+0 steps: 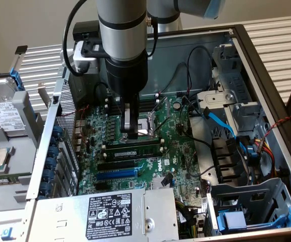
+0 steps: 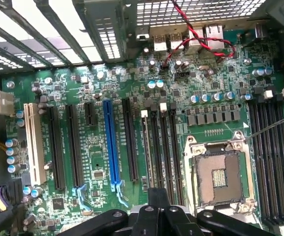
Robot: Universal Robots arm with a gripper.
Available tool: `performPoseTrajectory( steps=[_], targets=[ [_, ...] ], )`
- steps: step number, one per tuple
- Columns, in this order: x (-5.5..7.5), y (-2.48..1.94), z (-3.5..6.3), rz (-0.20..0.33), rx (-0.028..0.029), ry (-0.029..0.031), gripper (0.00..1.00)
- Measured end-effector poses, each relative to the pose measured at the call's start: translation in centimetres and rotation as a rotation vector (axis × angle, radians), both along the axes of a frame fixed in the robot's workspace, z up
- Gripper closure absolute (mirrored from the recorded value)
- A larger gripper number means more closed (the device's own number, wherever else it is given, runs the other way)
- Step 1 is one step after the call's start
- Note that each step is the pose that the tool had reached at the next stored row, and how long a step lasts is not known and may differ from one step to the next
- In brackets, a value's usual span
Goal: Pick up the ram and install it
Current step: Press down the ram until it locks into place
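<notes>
Gripper (image 1: 130, 135) is pinched shut, empty, just above the ram (image 1: 133, 149) seated beside the CPU socket (image 1: 148, 124).

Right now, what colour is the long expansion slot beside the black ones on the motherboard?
Blue. The expansion slot shows best in the wrist view, standing between black slots.

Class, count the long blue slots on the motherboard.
1. The blue slot lies between the white slot and the CPU socket. Part of the board is covered, so more may be hidden.
</notes>
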State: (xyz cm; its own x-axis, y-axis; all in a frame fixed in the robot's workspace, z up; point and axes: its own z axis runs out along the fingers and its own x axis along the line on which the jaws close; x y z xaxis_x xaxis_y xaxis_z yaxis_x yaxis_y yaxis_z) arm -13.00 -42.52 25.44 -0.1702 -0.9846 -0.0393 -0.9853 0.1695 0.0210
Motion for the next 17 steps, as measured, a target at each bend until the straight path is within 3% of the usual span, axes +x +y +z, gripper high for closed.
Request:
performPoseTrajectory(
  steps=[17],
  targets=[
    [0.00,0.00,-0.03,-0.259,0.0000,0.0000,0.89]
  ],
)
